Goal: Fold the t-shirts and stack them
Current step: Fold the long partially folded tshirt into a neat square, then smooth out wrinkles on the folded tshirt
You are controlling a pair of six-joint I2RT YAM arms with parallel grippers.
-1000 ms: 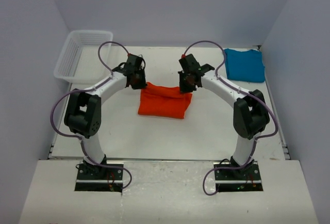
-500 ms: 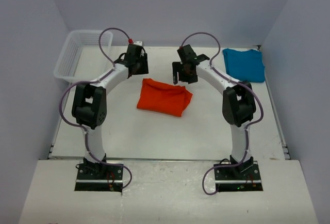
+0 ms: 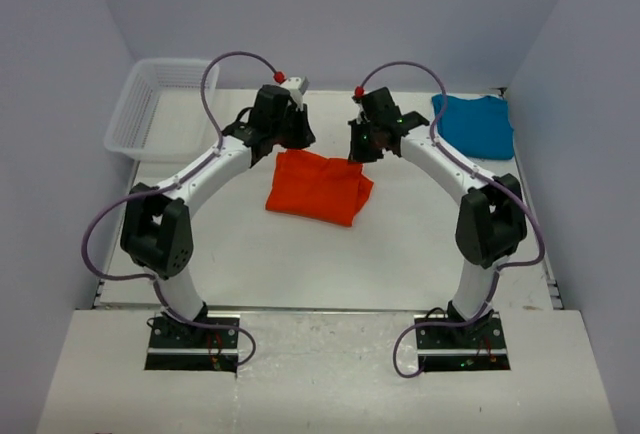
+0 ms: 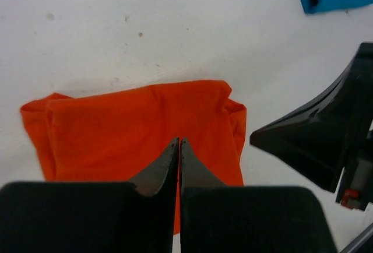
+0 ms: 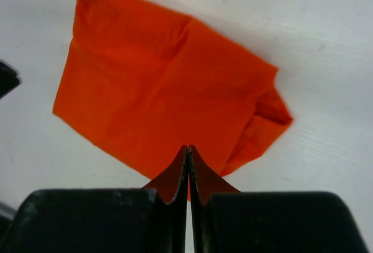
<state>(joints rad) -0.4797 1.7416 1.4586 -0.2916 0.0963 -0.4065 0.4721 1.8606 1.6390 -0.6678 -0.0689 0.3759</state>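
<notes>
Fingers of left gripper and right gripper are pressed together; whether cloth is pinched between them cannot be confirmed. Orange-red t-shirt lies folded at table centre, long axis left to right, just near of both tips, one at each far corner. Teal-blue t-shirt lies far right, nearer the right arm.

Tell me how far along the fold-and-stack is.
Done: the teal shirt lies folded at the far right; the orange shirt looks folded mid-table. In hand: nothing visibly gripped; both pairs of jaws are shut, poised over the orange shirt's far edge. Left: stacking, since the shirts lie apart.
</notes>
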